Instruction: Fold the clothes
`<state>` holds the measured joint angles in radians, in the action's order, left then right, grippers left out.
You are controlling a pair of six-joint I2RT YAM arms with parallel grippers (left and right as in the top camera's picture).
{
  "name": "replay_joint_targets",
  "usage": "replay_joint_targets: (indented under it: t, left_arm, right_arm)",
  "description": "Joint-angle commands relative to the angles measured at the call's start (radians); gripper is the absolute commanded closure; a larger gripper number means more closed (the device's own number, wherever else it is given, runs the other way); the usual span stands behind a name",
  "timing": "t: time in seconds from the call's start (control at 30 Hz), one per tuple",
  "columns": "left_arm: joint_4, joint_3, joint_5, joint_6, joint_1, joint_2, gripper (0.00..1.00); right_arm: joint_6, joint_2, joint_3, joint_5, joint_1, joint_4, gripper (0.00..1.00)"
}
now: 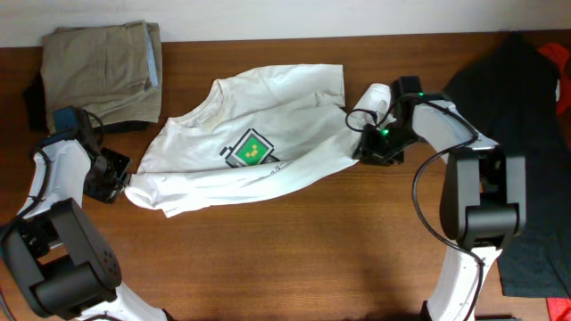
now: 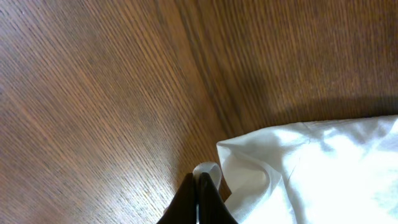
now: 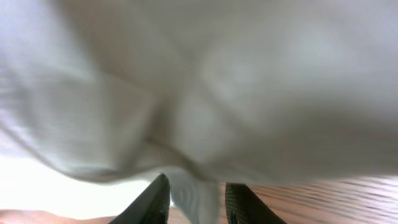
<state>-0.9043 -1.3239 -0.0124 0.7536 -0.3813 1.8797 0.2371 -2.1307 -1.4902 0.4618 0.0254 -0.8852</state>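
Note:
The white T-shirt (image 1: pixel 214 174) lies spread and rumpled across the middle of the table, its green-and-black print (image 1: pixel 251 149) facing up. My left gripper (image 1: pixel 123 181) is at the shirt's lower left corner. In the left wrist view the gripper (image 2: pixel 200 178) is shut, with a small loop of the shirt's edge (image 2: pixel 311 168) pinched at its tips. My right gripper (image 1: pixel 364 143) is at the shirt's right end, by a raised sleeve. In the right wrist view its fingers (image 3: pixel 196 190) are apart with a fold of the shirt (image 3: pixel 217 81) hanging between them, and wood shows beside the fold.
Folded khaki trousers (image 1: pixel 103 67) lie at the back left corner. A large dark charcoal garment (image 1: pixel 526 134) covers the right edge of the table, with a bit of red cloth (image 1: pixel 558 53) at its top. Bare wood (image 1: pixel 294 259) fills the front.

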Motion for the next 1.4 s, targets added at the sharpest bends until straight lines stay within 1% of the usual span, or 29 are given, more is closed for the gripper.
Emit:
replay_joint_targets:
  t: [0.0,0.03,0.07,0.17,0.2,0.27,0.3,0.4,0.47,0.5,0.53,0.63,0.73,0.8,0.83,0.9,0.93,1.0,1.07,1.13,1.17,1.2,1.3,1.33,1.37]
  left_arm:
    - [0.003,-0.001,-0.011,0.009,0.002,0.005,0.98]
    - [0.003,-0.001,-0.011,0.009,0.002,0.005,0.98]
    - [0.003,-0.001,-0.011,0.009,0.002,0.005,0.98]
    - [0.003,-0.001,-0.011,0.009,0.002,0.005,0.98]
    - [0.003,-0.001,-0.011,0.009,0.002,0.005,0.98]
    - [0.003,-0.001,-0.011,0.009,0.002,0.005,0.98]
    - [0.003,-0.001,-0.011,0.009,0.002,0.005,0.98]
    - [0.003,-0.001,-0.011,0.009,0.002,0.005,0.98]
    - [0.003,-0.001,-0.010,0.009,0.002,0.005,0.98]
    - [0.003,-0.001,-0.011,0.009,-0.002,0.005,0.98]
    - [0.003,-0.001,-0.011,0.009,-0.002,0.005,0.98]
    - [-0.002,-0.004,-0.010,0.009,-0.002,0.000,0.99]
    - [-0.055,-0.006,-0.005,0.009,0.001,-0.110,0.99]
    - [-0.082,-0.006,0.029,0.000,0.002,-0.250,0.99]
    - [-0.088,-0.006,0.059,-0.022,0.002,-0.340,0.99]
    - [-0.101,-0.006,0.085,-0.022,0.002,-0.570,0.99]
    - [-0.101,-0.006,0.102,-0.022,0.002,-0.661,0.99]
    - [-0.100,-0.006,0.106,-0.022,0.002,-0.904,0.99]
    - [-0.100,-0.022,0.106,-0.022,0.002,-1.069,0.99]
    - [-0.101,-0.078,0.106,-0.023,0.002,-1.194,0.99]
    - [-0.113,-0.174,0.105,-0.055,0.002,-1.260,0.99]
    - [-0.148,-0.244,0.102,-0.056,0.002,-1.264,0.99]
    - [-0.178,-0.309,0.102,-0.067,0.002,-1.263,0.99]
    - [-0.183,-0.309,0.101,-0.075,0.002,-1.262,0.99]
    - [-0.194,-0.306,0.092,-0.079,0.002,-1.261,0.99]
  right_arm:
    - [-0.005,0.011,-0.019,-0.002,-0.011,-0.008,0.83]
    - [-0.005,0.011,-0.019,-0.002,-0.011,-0.009,0.88]
    - [-0.004,0.011,-0.019,-0.001,-0.011,-0.009,0.96]
    - [-0.004,0.011,-0.019,-0.002,-0.011,-0.008,0.95]
    - [-0.005,0.011,-0.019,-0.002,-0.011,-0.004,0.85]
    - [-0.005,0.011,-0.014,-0.025,-0.005,0.008,0.62]
    - [-0.005,0.011,-0.007,-0.027,0.005,0.012,0.57]
    - [-0.004,0.010,0.002,-0.028,0.038,0.038,0.58]
    - [0.004,0.010,0.002,-0.028,0.051,0.048,0.73]
    - [0.006,0.010,0.002,-0.029,0.053,0.053,0.90]
    - [0.007,0.010,0.002,-0.029,0.052,0.058,0.96]
    - [0.052,0.023,-0.032,-0.027,0.022,0.033,0.96]
    - [0.052,0.143,-0.062,-0.023,-0.020,-0.071,0.96]
    - [0.051,0.271,-0.062,-0.020,-0.025,-0.126,0.96]
    - [0.052,0.348,-0.062,-0.020,-0.025,-0.159,0.96]
    - [0.052,0.533,-0.062,-0.020,-0.026,-0.218,0.96]
    - [0.052,0.616,-0.062,-0.020,-0.027,-0.232,0.96]
    - [0.060,0.814,-0.062,-0.020,-0.027,-0.256,0.96]
    - [0.087,0.967,-0.062,-0.021,-0.027,-0.282,0.96]
    - [0.114,1.114,-0.062,-0.048,-0.027,-0.286,0.96]
    - [0.121,1.208,-0.063,-0.099,-0.027,-0.286,0.87]
    - [0.124,1.255,-0.066,-0.135,-0.027,-0.286,0.84]
    - [0.142,1.287,-0.067,-0.160,-0.027,-0.287,0.81]
    - [0.142,1.281,-0.067,-0.160,-0.027,-0.291,0.82]
    - [0.142,1.271,-0.067,-0.160,-0.027,-0.298,0.87]
